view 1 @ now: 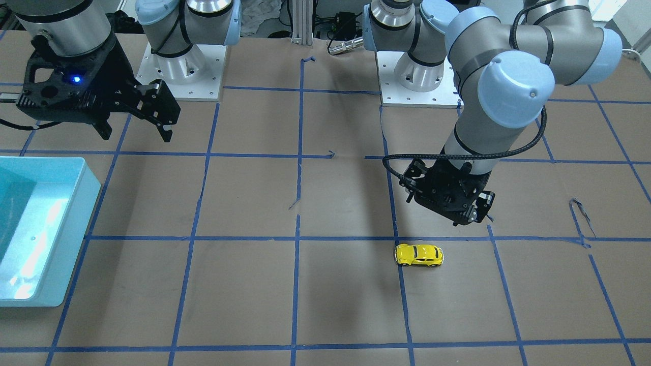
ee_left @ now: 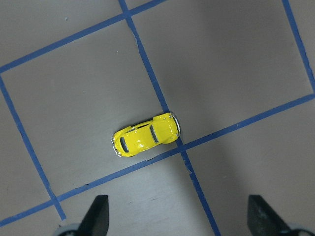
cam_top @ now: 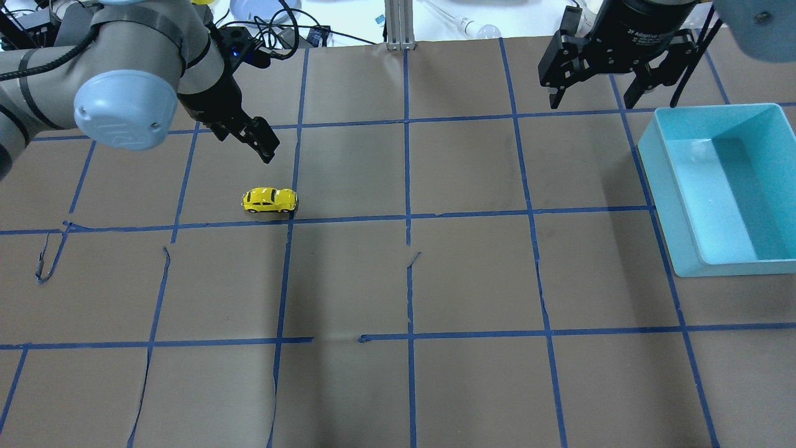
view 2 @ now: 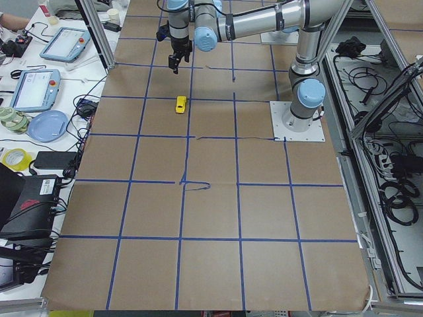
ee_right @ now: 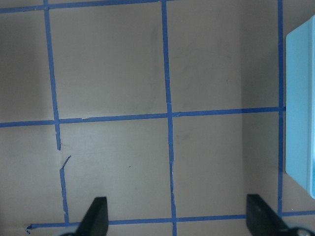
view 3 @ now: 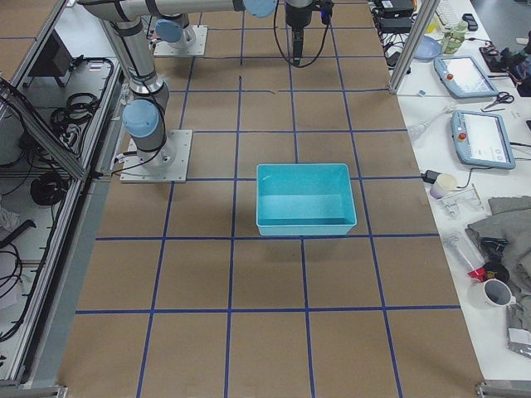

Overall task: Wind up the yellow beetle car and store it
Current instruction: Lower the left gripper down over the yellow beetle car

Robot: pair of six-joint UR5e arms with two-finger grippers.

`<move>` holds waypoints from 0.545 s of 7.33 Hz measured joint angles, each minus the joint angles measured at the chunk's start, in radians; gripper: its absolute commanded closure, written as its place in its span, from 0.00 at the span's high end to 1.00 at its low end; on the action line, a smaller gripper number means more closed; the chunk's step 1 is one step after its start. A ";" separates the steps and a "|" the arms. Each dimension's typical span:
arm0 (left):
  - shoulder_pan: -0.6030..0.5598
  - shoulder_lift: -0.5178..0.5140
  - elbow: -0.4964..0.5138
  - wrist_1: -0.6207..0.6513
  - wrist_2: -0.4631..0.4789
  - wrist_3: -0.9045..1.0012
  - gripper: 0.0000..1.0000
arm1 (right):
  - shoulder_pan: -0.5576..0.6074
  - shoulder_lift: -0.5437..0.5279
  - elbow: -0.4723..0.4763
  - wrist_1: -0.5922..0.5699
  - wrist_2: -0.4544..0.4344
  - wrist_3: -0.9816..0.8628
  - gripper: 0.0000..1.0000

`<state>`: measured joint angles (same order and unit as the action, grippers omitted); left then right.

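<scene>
Brown-papered table (cam_top: 472,280), blue tape (cam_top: 407,186) laid in a grid. Yellow beetle car (cam_top: 270,200) stands on its wheels in my left half, nearer the operators' edge than my base edge, tucked against a tape crossing.

My left pincer (ee_left: 178,216) hangs above it, jaws spread wide, holding nothing. In the wrist view the car sits ahead of the fingertips, not between them.

My right pincer (cam_top: 592,93) is raised, likewise spread and holding nothing, off to one side of the teal bin (cam_top: 727,267) rather than over it. The bin lies well apart from the car, toward the table's right end.

Judgement: no step of the task is done. The car is not gripped, wound or stored. Remaining: descend, grip, wind it up, carry it across, release in the bin.
</scene>
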<state>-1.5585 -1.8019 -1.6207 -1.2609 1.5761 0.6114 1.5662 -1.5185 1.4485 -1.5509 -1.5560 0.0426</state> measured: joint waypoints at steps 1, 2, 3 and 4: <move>0.000 -0.025 -0.004 0.017 0.001 0.124 1.00 | 0.000 0.000 0.001 0.000 0.000 0.000 1.00; 0.000 -0.051 -0.014 0.052 0.002 0.247 1.00 | 0.000 -0.001 0.001 0.000 0.000 0.000 1.00; 0.000 -0.073 -0.034 0.107 0.004 0.368 1.00 | 0.000 -0.001 0.001 0.000 0.001 -0.001 1.00; 0.001 -0.089 -0.060 0.160 0.006 0.485 1.00 | 0.000 -0.001 0.001 0.000 0.001 -0.001 1.00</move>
<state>-1.5571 -1.8909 -1.6805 -1.1005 1.5822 1.0960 1.5662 -1.5191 1.4496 -1.5508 -1.5555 0.0419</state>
